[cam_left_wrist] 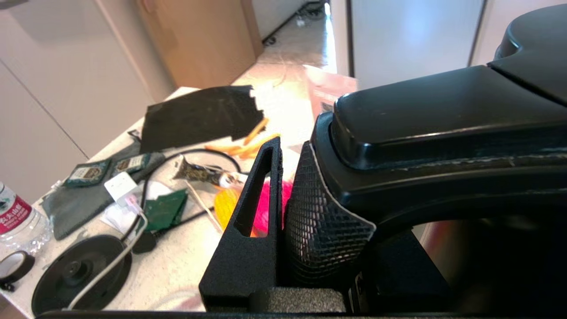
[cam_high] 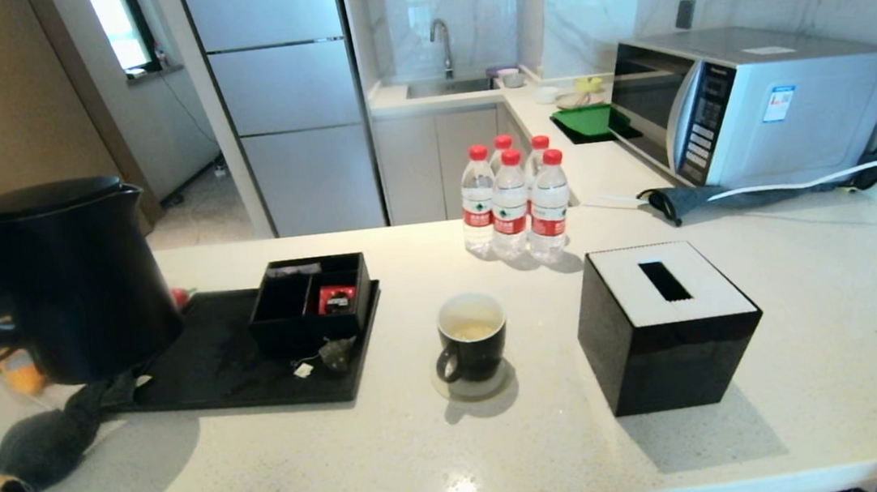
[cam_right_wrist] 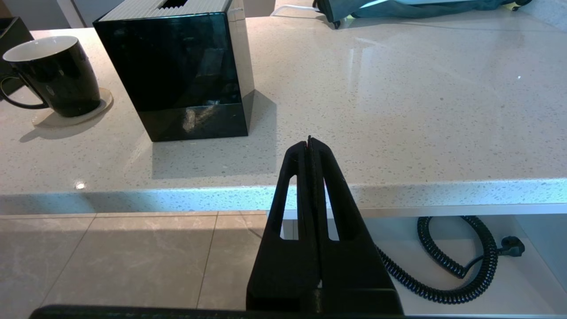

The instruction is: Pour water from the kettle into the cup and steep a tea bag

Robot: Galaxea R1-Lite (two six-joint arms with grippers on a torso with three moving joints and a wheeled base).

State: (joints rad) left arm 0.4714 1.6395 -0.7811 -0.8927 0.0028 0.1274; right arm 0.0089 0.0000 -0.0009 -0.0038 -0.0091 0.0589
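The tall black kettle point(cam_high: 75, 276) hangs upright over the counter's left end, left of the tray. My left gripper point(cam_left_wrist: 292, 177) is shut on its loop handle point(cam_left_wrist: 443, 115); one finger point(cam_left_wrist: 261, 199) shows, the other is hidden behind the handle. The black cup point(cam_high: 473, 340) point(cam_right_wrist: 48, 75) stands on a round coaster mid-counter, with pale yellowish water point(cam_high: 472, 330) low inside. The tea bag point(cam_high: 336, 353) lies on the black tray point(cam_high: 200, 377), its white tag beside it. My right gripper point(cam_right_wrist: 310, 141) is shut and empty, off the counter's front edge, right of the cup.
A black compartment box point(cam_high: 310, 300) with a red packet point(cam_high: 336, 297) sits on the tray. Red-capped bottles point(cam_high: 511, 202) stand behind the cup, a black tissue box point(cam_high: 663, 324) to its right, a microwave point(cam_high: 749, 99) beyond. A dark cloth point(cam_high: 44, 446) lies front left. The kettle base point(cam_left_wrist: 79, 274) sits amid clutter.
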